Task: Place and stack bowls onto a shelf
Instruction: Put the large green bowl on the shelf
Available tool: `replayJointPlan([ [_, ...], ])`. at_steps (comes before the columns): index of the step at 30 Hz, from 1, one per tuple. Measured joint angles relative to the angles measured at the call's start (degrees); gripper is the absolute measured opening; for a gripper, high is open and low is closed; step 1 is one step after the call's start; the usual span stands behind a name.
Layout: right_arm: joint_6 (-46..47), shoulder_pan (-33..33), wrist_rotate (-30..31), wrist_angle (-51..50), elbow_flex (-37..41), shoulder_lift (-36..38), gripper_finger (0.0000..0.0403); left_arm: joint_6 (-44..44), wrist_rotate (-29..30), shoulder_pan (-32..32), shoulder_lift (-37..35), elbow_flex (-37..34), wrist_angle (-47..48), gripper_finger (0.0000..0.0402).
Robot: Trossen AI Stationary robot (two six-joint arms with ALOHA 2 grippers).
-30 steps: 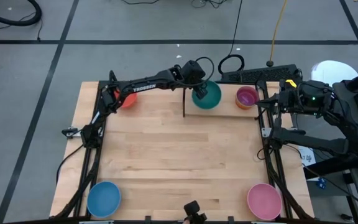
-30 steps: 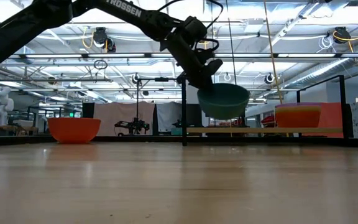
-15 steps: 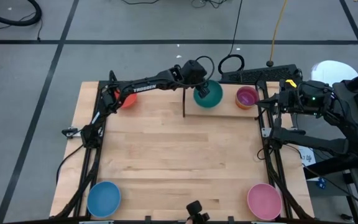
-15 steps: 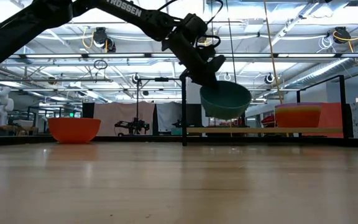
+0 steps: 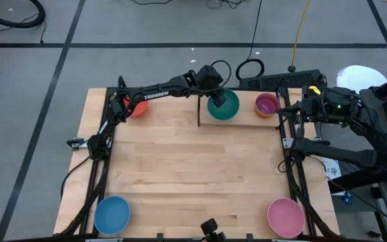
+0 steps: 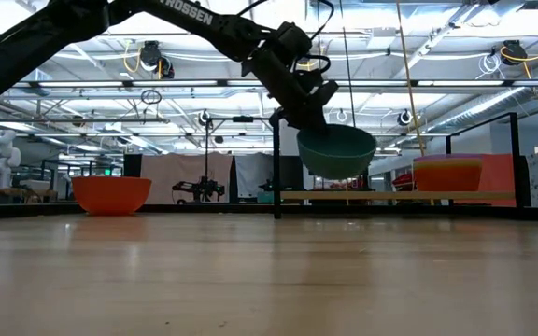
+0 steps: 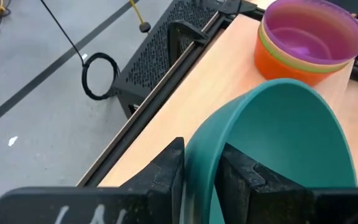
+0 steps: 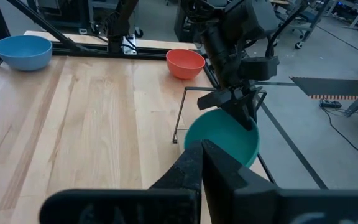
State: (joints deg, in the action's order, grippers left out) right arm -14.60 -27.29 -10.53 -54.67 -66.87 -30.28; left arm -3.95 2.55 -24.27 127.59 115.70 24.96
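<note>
Counting left to right, I find seven bowls: a red-orange bowl (image 5: 137, 107) at the far left of the table (image 5: 193, 175), a blue bowl (image 5: 112, 214) at the near left corner, a teal bowl (image 5: 224, 103) far and about centre, a stack of three small bowls (image 5: 267, 105) to its right, and a pink bowl (image 5: 285, 216) at the near right corner.

The loose bowls that I can see into are empty. The stack nests three: a purple bowl (image 7: 309, 34) on top, a green rim (image 7: 272, 55) just under it, and an orange bowl (image 7: 279, 70) at the bottom, standing on the shelf (image 6: 400, 195) along the far edge.

My left gripper (image 7: 197, 177) pinches the teal bowl's rim, one finger inside the wall and one outside, the jaws only as wide as that wall. In the low view the bowl hangs upright above the shelf board, clear of it, just right of the tall black post (image 6: 276, 163) and left of the stack, not touching it.

My right gripper (image 8: 202, 163) waits at the far right edge of the table, fingers pressed together on nothing.

The whole middle of the table lies bare between the corner bowls.
</note>
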Motion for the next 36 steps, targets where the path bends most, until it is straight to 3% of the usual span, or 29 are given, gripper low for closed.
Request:
replayJointPlan([
  [6, 0.0, 0.0, 0.0, 0.0, 0.0, 0.0, 0.0000, 0.2, 0.0, 0.0, 0.0, 0.0, 3.3, 0.0081],
  [30, 0.0, 0.0, 0.0, 0.0, 0.0, 0.0, 0.0000, 5.2, 0.6, 0.3, 1.7, 0.0, 1.4, 0.0081],
  [36, 0.0, 0.0, -0.1, 0.0, 0.0, 0.0, 0.0000, 5.2, 3.9, 0.3, 1.8, 0.0, 1.2, 0.0081],
])
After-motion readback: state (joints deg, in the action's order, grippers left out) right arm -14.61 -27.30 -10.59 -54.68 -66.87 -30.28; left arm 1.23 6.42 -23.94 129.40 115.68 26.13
